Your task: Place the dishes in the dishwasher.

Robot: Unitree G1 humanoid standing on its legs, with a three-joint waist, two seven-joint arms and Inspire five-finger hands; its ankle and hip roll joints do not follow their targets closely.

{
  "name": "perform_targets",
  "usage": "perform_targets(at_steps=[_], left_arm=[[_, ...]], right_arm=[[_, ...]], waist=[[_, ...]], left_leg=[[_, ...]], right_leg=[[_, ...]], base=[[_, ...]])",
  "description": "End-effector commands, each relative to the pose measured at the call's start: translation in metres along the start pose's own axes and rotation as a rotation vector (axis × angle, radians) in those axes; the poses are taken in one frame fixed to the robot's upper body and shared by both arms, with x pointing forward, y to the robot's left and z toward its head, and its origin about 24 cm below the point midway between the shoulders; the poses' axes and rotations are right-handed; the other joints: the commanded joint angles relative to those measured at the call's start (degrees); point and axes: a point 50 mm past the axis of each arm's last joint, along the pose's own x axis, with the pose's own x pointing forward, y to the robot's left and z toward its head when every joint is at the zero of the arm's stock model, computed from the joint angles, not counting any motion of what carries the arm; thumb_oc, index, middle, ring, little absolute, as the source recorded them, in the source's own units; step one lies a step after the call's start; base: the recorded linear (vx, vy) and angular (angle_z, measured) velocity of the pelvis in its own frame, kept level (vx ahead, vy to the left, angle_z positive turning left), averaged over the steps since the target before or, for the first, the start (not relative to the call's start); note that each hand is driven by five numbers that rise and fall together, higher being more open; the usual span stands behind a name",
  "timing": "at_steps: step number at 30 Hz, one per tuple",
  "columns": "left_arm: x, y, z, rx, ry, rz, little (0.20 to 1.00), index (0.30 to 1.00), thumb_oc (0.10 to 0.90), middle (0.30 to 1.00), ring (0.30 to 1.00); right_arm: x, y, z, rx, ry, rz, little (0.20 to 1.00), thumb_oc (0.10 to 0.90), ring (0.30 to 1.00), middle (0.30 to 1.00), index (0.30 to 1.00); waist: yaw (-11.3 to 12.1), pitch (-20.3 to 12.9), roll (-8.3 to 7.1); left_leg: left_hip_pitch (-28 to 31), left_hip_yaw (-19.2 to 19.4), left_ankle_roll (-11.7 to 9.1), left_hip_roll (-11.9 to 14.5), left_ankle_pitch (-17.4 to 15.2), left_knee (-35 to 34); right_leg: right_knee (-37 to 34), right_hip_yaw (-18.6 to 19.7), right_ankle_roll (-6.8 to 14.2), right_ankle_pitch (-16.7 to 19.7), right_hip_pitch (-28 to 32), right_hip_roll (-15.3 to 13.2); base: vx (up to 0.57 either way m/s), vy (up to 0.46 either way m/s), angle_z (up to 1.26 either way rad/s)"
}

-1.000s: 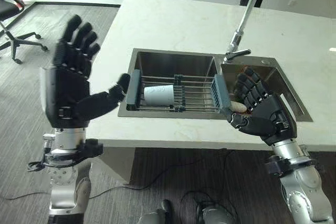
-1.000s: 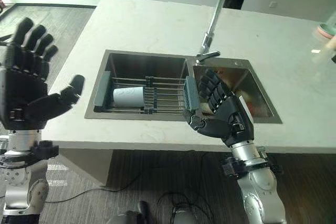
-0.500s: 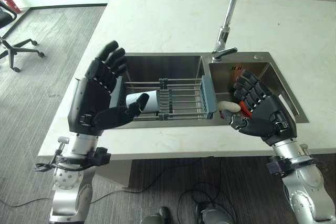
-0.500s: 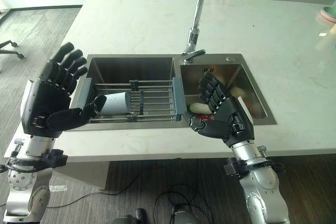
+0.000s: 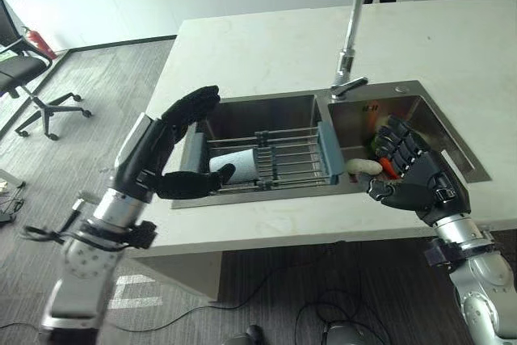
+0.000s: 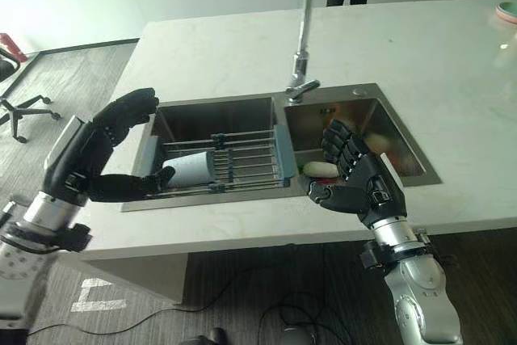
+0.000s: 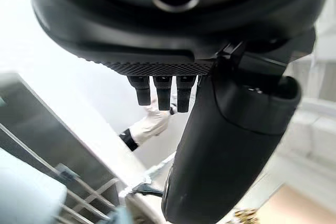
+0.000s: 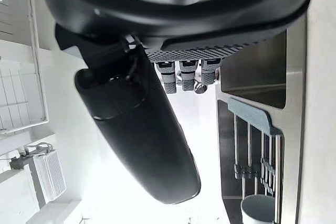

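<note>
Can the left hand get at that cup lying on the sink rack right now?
Probably yes. The left hand is open just beside the cup, which lies on its side on the rack, with nothing between them.

The left robot hand (thumb and fingers straight, holding nothing) hangs above the rack in the sink.

A pale stone counter is holding a steel double sink; a wire rack with grey end pieces is spanning the left basin, a white cup lying on its side on it; a tall steel tap is standing behind the divider; a black office chair is standing far left on the floor.
</note>
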Motion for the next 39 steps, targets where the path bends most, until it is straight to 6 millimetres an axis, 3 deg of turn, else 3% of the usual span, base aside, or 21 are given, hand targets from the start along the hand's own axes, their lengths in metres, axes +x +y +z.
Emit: perform_targets(at_steps=[1, 5, 11, 16, 21, 22, 23, 25, 26, 27, 36, 37, 39], left_arm=[[0.021, 0.028, 0.033, 0.118, -0.166, 0.068, 0.900, 0.900, 0.800, 0.900, 0.900], [0.040, 0.054, 0.045, 0.233, -0.116, 0.011, 0.900, 0.900, 0.800, 0.900, 0.900], [0.071, 0.068, 0.053, 0.315, -0.040, -0.081, 0.900, 0.900, 0.800, 0.900, 0.900], [0.090, 0.067, 0.051, 0.328, 0.043, -0.174, 0.900, 0.900, 0.800, 0.900, 0.900], [0.096, 0.061, 0.046, 0.321, 0.086, -0.225, 0.900, 0.900, 0.800, 0.900, 0.900], [0.099, 0.058, 0.049, 0.286, 0.039, -0.239, 0.500, 0.500, 0.533, 0.500, 0.500], [0.099, 0.057, 0.049, 0.263, 0.030, -0.247, 0.481, 0.481, 0.521, 0.481, 0.481], [0.102, 0.052, 0.052, 0.239, 0.020, -0.269, 0.549, 0.549, 0.566, 0.549, 0.549], [0.102, 0.052, 0.052, 0.247, 0.023, -0.270, 0.829, 0.829, 0.753, 0.829, 0.829], [0.102, 0.051, 0.053, 0.239, 0.017, -0.273, 0.900, 0.900, 0.800, 0.900, 0.900], [0.097, 0.055, 0.050, 0.277, 0.061, -0.299, 0.900, 0.900, 0.800, 0.900, 0.900], [0.104, 0.038, 0.031, 0.281, 0.077, -0.327, 0.900, 0.900, 0.800, 0.900, 0.900], [0.104, 0.039, 0.030, 0.281, 0.082, -0.323, 0.900, 0.900, 0.800, 0.900, 0.900]], right_arm=[[0.019, 0.008, 0.053, -0.040, -0.268, 0.075, 0.900, 0.800, 0.900, 0.900, 0.900], [0.028, 0.010, 0.059, -0.062, -0.258, 0.120, 0.900, 0.800, 0.900, 0.900, 0.900], [0.036, 0.010, 0.064, -0.069, -0.250, 0.155, 0.900, 0.800, 0.900, 0.900, 0.900], [0.038, 0.008, 0.065, -0.077, -0.240, 0.170, 0.900, 0.800, 0.900, 0.900, 0.900], [0.038, 0.006, 0.066, -0.084, -0.240, 0.174, 0.900, 0.800, 0.900, 0.900, 0.900], [0.038, 0.004, 0.066, -0.085, -0.241, 0.172, 0.900, 0.800, 0.900, 0.900, 0.900], [0.037, 0.004, 0.066, -0.084, -0.241, 0.170, 0.900, 0.800, 0.900, 0.900, 0.900], [0.037, 0.002, 0.064, -0.084, -0.237, 0.165, 0.900, 0.800, 0.900, 0.900, 0.900], [0.037, 0.002, 0.063, -0.084, -0.238, 0.162, 0.900, 0.800, 0.900, 0.900, 0.900], [0.036, 0.001, 0.063, -0.084, -0.238, 0.160, 0.900, 0.800, 0.900, 0.900, 0.900], [0.033, 0.002, 0.068, -0.108, -0.260, 0.183, 0.900, 0.800, 0.900, 0.900, 0.900], [0.041, 0.016, 0.062, -0.088, -0.318, 0.235, 0.900, 0.800, 0.900, 0.900, 0.900], [0.042, 0.017, 0.063, -0.093, -0.319, 0.245, 0.900, 0.800, 0.900, 0.900, 0.900]], waist=[[0.10, -4.14, -0.18], [-0.58, -4.90, 0.56], [-2.18, -5.30, 1.17], [-3.21, -5.58, 1.79], [-3.95, -5.59, 1.91], [-4.19, -5.63, 1.87], [-4.22, -5.64, 1.84], [-4.33, -5.73, 1.77], [-4.40, -5.76, 1.77], [-4.44, -5.80, 1.71], [-4.05, -6.12, 0.98], [-4.52, -3.23, -0.63], [-4.40, -3.24, -0.40]], left_leg=[[1.39, -1.19, -4.22, 3.34, -5.34, 1.39], [2.15, -0.73, -3.45, 2.58, -6.45, 1.39], [2.96, 0.48, -3.06, 2.50, -6.99, 1.39], [3.43, 1.37, -2.82, 2.44, -7.37, 1.39], [3.77, 1.77, -2.66, 2.36, -7.62, 1.39], [3.90, 1.98, -2.62, 2.39, -7.72, 1.39], [3.93, 2.02, -2.62, 2.40, -7.75, 1.39], [4.06, 2.18, -2.58, 2.46, -7.85, 1.39], [4.12, 2.24, -2.56, 2.45, -7.88, 1.39], [4.13, 2.25, -2.55, 2.45, -7.92, 1.39], [3.88, 2.27, -2.75, 2.75, -7.69, 1.39], [4.22, 2.48, -1.45, -0.09, -8.86, 1.39], [4.74, 2.60, -1.40, -0.06, -9.50, 1.39]], right_leg=[[-1.40, -1.76, 1.29, -0.31, 1.17, 2.07], [-1.40, -1.07, 1.96, -0.43, 1.29, 1.55], [-1.40, -0.14, 2.25, -0.28, 1.39, 1.69], [-1.40, 0.91, 2.42, -0.30, 1.32, 2.21], [-1.40, 1.67, 2.43, -0.30, 1.25, 2.67], [-1.40, 1.90, 2.49, -0.29, 1.23, 2.77], [-1.40, 1.95, 2.50, -0.29, 1.23, 2.78], [-1.40, 2.24, 2.43, -0.28, 1.19, 2.90], [-1.40, 2.36, 2.44, -0.25, 1.15, 2.98], [-1.40, 2.39, 2.45, -0.28, 1.11, 3.02], [-1.40, 2.27, 2.34, -0.22, 0.66, 3.47], [-1.40, 0.34, 2.70, 3.40, -2.34, 2.34], [-1.40, 0.47, 2.84, 2.81, -1.96, 2.52]], base=[[0.02, 0.112, -0.01], [0.04, 0.133, 0.03], [0.04, 0.062, -0.07], [0.02, 0.029, -0.15], [0.01, 0.004, -0.15], [0.00, -0.004, -0.04], [0.00, 0.000, 0.00], [0.01, -0.002, -0.06], [0.00, -0.006, -0.07], [-0.01, -0.008, -0.06], [-0.05, -0.002, -0.06], [0.00, 0.000, 0.00], [0.00, -0.008, -0.04]])
